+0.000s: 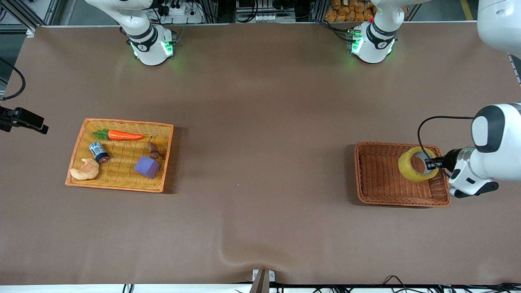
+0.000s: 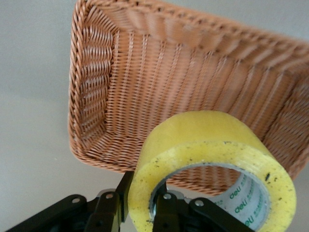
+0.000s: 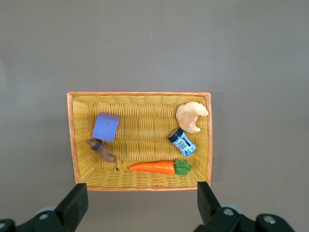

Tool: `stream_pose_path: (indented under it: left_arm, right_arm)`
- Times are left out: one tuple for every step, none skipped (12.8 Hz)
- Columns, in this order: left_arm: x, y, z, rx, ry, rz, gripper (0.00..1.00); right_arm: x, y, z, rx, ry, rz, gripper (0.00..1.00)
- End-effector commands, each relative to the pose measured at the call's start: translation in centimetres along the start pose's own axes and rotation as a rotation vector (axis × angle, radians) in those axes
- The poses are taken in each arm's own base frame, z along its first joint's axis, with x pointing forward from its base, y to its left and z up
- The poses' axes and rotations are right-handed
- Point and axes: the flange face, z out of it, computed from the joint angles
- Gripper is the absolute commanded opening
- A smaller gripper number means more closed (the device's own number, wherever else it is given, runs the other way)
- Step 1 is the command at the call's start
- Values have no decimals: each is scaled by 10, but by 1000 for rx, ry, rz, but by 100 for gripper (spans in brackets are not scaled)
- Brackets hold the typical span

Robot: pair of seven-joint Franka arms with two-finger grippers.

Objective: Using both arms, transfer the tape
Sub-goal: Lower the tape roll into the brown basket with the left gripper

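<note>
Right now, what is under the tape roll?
The tape roll, clamped through its wall by the left tool, hangs over the brown wicker basket. Bare weave shows around it; the patch directly below is bare too. The right tool waits, open, over the yellow tray.

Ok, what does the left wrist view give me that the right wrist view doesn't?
Only the left wrist view shows the tape, clamped through its wall by the left gripper, one finger outside the ring and one inside the core, held over the brown wicker basket.

Only the right wrist view shows the yellow tray holding the purple cube, carrot, blue can, croissant and a brown piece, with the right gripper open above it.

Both share only the bare brown tabletop.
</note>
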Motion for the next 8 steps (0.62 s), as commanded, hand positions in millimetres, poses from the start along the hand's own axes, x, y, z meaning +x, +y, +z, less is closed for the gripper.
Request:
stream_pose_path:
  left_arm:
    - [-16,-1,9,0,8,47,0]
    - [-18,-1,14,0,20,48,0]
    - [-22,0,23,1,27,51,0]
    - [-24,1,34,2,39,53,0]
    - [-27,1,47,2,53,56,0]
    - [-30,2,60,3,67,59,0]
    - [-32,2,70,4,76,60,0]
    - [-32,2,81,2,72,62,0]
  right_arm:
    - [1,3,-5,7,6,-4,100]
    - [1,4,-5,7,6,-1,100]
    - [1,4,-6,7,7,-1,100]
    - [1,4,-6,7,7,-1,100]
    - [1,4,-6,7,7,-1,100]
    - [1,4,-6,7,7,-1,100]
    - [1,5,-6,7,7,2,100]
    - [1,5,-6,7,9,2,100]
